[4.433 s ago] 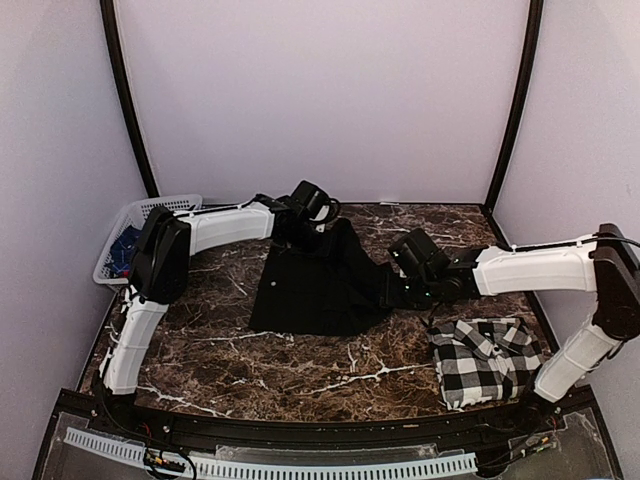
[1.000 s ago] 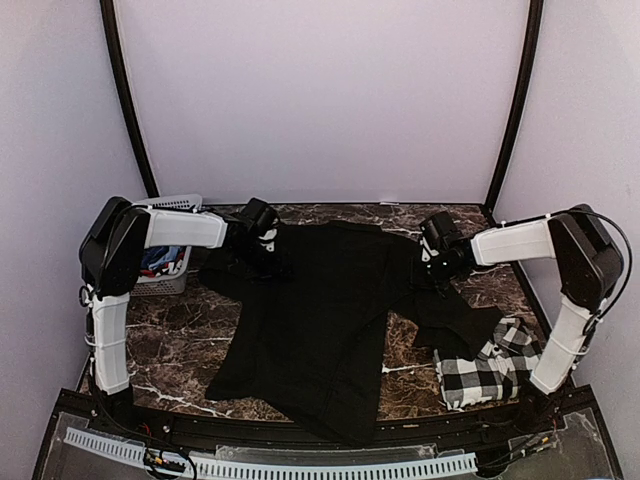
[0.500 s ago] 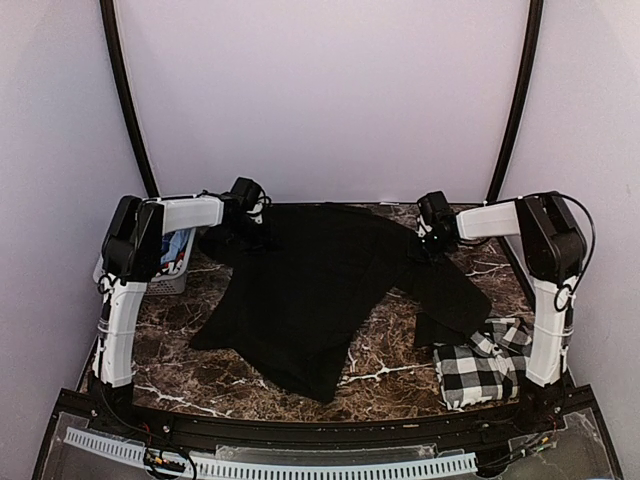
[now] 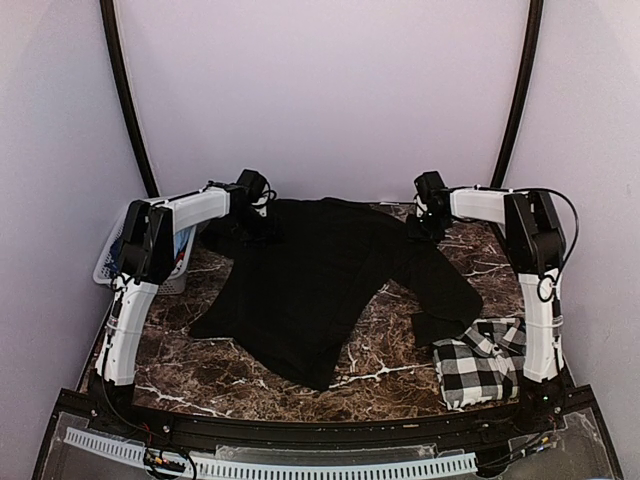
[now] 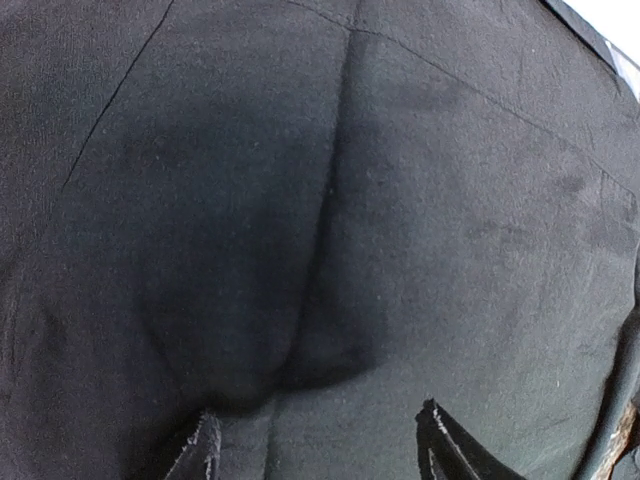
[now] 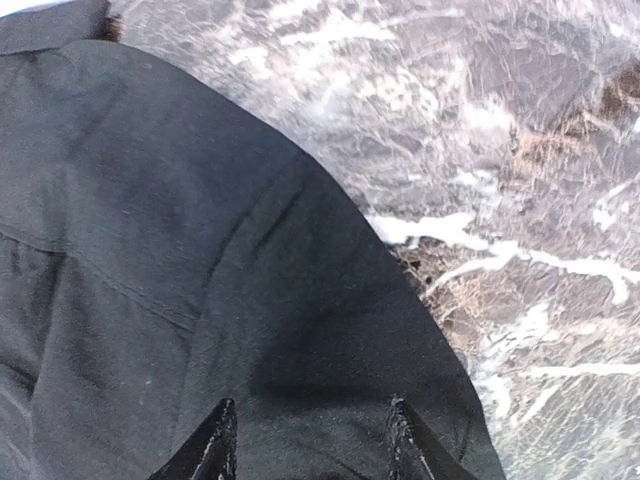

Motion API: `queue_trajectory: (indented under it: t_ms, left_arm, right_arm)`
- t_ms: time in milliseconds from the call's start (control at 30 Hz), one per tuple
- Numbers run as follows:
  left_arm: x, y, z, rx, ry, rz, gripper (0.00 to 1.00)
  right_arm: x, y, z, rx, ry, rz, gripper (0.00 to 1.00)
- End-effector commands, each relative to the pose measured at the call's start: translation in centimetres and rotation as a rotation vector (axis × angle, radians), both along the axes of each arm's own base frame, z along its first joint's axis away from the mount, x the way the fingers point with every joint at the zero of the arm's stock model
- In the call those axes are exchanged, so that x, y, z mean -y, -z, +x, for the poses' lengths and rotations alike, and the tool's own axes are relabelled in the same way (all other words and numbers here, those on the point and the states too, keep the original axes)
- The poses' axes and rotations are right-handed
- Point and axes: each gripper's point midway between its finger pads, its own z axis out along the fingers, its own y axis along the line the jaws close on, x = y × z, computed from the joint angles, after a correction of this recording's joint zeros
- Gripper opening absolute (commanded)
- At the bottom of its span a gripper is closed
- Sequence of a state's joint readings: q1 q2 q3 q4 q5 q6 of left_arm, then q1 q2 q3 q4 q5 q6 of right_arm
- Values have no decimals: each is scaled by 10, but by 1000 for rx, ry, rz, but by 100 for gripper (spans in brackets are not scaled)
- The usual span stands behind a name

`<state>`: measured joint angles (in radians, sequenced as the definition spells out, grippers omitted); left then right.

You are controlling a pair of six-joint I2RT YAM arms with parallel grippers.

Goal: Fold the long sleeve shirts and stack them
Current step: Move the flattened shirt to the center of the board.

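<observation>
We see the black shirt (image 4: 320,290) spread across the far middle of the table (image 4: 200,350), with the checked shirt (image 4: 485,365) folded near-right. The left gripper (image 4: 262,222) and right gripper (image 4: 425,222) sit at its far corners, fingers parted, gripping nothing.

Basket (image 4: 107,265) part-hidden behind left arm (image 4: 150,250), checked shirt (image 4: 490,365) corner under black shirt (image 4: 320,290) sleeve, its outline cut off in left wrist view.

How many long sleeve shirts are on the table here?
2. The black shirt lies spread across the middle; the checked shirt sits folded at the near right corner. The basket at far left may hide more.
</observation>
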<state>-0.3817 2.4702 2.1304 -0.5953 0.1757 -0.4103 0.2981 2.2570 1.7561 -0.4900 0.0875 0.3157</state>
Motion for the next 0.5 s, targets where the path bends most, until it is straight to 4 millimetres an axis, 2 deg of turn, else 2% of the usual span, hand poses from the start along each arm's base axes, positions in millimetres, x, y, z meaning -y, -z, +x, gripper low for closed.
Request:
queue_trajectory:
  t_ms: [0, 67, 100, 133, 167, 200, 233, 267, 300, 333, 367, 400, 433, 467]
  left_arm:
    - [5, -29, -10, -1, 45, -5, 67]
    - [13, -48, -15, 22, 61, -19, 67]
    - [19, -51, -21, 20, 70, -19, 67]
    - [19, -63, -24, 32, 68, -20, 67]
    - [23, -59, -34, 15, 71, -15, 67]
    - [22, -73, -38, 36, 68, -17, 67]
    - [23, -63, -48, 15, 65, -12, 66]
    - [23, -79, -54, 35, 55, -31, 66]
    - [22, -66, -65, 13, 56, -30, 66]
    - [22, -80, -71, 31, 46, -56, 65]
    - [19, -66, -83, 6, 43, -56, 65]
    - [18, -77, -89, 18, 37, -81, 65]
    - [14, -72, -100, 8, 35, -86, 64]
    - [10, -57, -114, -32, 32, -82, 64]
  right_arm:
    - [-12, -29, -13, 26, -48, -1, 49]
    - [-30, -47, -27, 60, -80, 36, 49]
    - [-41, -50, -36, 59, -102, 57, 48]
    - [-56, -50, -47, 55, -132, 76, 46]
    - [-67, -49, -58, 47, -154, 90, 44]
    - [-77, -48, -68, 41, -169, 104, 42]
    - [-86, -46, -78, 35, -184, 116, 41]
    - [-95, -44, -87, 32, -197, 137, 40]
    - [-105, -41, -96, 19, -210, 170, 38]
    - [-112, -37, -104, 12, -219, 188, 37]
    - [-117, -33, -109, 5, -224, 196, 36]
    - [-120, -28, -112, -2, -222, 195, 35]
    - [-120, -23, -113, -11, -216, 192, 34]
    - [-119, -18, -114, -19, -208, 191, 32]
